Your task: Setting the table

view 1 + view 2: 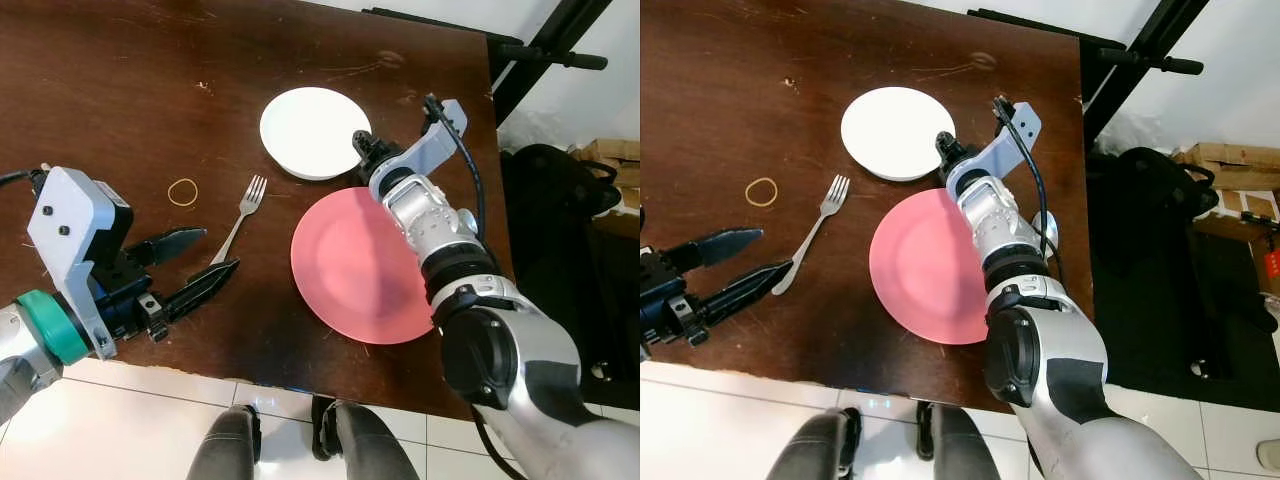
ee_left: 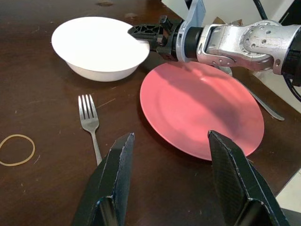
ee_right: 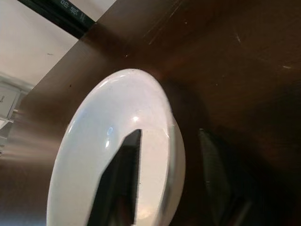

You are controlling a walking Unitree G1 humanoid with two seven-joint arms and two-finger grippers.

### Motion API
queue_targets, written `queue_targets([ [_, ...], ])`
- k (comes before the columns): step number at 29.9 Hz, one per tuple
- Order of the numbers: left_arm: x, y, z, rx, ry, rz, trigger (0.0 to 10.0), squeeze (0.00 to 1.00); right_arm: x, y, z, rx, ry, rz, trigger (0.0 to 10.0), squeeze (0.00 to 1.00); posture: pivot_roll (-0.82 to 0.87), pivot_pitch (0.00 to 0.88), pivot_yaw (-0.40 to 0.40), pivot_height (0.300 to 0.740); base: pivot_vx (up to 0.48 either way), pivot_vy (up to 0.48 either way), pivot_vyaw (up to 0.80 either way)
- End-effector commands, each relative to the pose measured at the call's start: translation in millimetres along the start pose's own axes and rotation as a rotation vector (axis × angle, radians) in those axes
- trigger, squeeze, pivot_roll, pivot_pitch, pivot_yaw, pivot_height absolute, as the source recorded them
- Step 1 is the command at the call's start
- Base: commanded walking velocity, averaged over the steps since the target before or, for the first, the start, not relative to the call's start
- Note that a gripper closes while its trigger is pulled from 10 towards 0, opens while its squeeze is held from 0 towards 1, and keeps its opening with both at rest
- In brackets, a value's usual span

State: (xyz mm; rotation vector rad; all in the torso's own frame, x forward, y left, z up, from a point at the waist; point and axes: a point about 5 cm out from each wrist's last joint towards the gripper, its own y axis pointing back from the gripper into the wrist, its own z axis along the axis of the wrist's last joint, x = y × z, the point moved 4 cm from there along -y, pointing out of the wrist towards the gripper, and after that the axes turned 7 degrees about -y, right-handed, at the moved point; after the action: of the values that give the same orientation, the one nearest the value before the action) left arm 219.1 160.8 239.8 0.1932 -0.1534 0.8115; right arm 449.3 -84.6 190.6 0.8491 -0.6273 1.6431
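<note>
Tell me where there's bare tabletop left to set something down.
Free: the table's far-left stretch beyond the rubber band, and the near edge below the fork. Crowded: the right side, where the white bowl, pink plate and right gripper bunch together.

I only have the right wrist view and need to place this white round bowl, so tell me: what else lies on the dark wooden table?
Observer: A round pink plate lies beside the white round bowl, on the side nearer the robot.
Operator: Any cutlery out?
Observer: A silver metal fork lies left of the plate, tines pointing away from the robot.
Operator: Where is the left end effector?
Observer: The left end effector is open, by the fork's handle end.
</note>
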Motion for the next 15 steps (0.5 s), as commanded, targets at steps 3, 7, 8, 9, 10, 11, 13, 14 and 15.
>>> queue_targets([
  [3, -4.6, -2.0, -1.1, 0.007, 0.002, -0.025, 10.0, 0.0, -3.0, 0.3, 4.7, -0.016, -0.008, -0.006, 10.0, 1.0, 0.25, 0.182, -0.053, 0.74, 0.0, 0.0, 0.0],
  [7, -4.1, -4.8, -1.4, 0.001, 0.006, -0.027, 10.0, 0.0, -0.1, -0.1, 11.7, -0.038, -0.002, 0.008, 10.0, 0.0, 0.24, 0.167, -0.053, 0.74, 0.0, 0.0, 0.0],
  [8, -4.0, -8.1, -2.0, -0.006, 0.01, -0.023, 10.0, 0.0, 5.9, 0.0, 20.1, -0.068, 0.0, 0.039, 10.0, 0.0, 0.24, 0.155, -0.054, 0.74, 0.0, 0.0, 0.0],
  [9, -3.9, -11.4, -2.8, -0.014, 0.014, -0.018, 10.0, 0.0, 10.9, 0.8, 27.2, -0.096, 0.013, 0.067, 10.0, 0.0, 0.24, 0.146, -0.054, 0.74, 0.0, 0.0, 0.0],
  [10, -3.9, -14.3, -3.6, -0.019, 0.017, -0.013, 10.0, 0.0, 14.3, 1.9, 32.2, -0.116, 0.03, 0.087, 10.0, 0.0, 0.23, 0.137, -0.054, 0.74, 0.0, 0.0, 0.0],
  [11, -3.9, -14.3, -3.6, -0.019, 0.017, -0.013, 10.0, 0.0, 14.3, 1.9, 32.2, -0.116, 0.03, 0.087, 10.0, 0.0, 0.23, 0.137, -0.054, 0.74, 0.0, 0.0, 0.0],
  [13, -1.8, -21.8, -7.3, -0.027, 0.025, 0.013, 10.0, 0.0, 21.0, 9.7, 41.9, -0.178, 0.117, 0.135, 10.0, 0.0, 0.22, 0.11, -0.053, 0.74, 0.0, 0.0, 0.0],
  [14, -1.8, -21.8, -7.3, -0.027, 0.025, 0.013, 10.0, 0.0, 21.0, 9.7, 41.9, -0.178, 0.117, 0.135, 10.0, 0.0, 0.22, 0.11, -0.053, 0.74, 0.0, 0.0, 0.0],
  [15, 1.7, -29.4, -11.8, -0.034, 0.036, 0.046, 10.0, 0.0, 26.3, 23.3, 46.6, -0.237, 0.225, 0.178, 10.0, 0.0, 0.21, 0.101, -0.053, 0.74, 0.0, 0.0, 0.0],
])
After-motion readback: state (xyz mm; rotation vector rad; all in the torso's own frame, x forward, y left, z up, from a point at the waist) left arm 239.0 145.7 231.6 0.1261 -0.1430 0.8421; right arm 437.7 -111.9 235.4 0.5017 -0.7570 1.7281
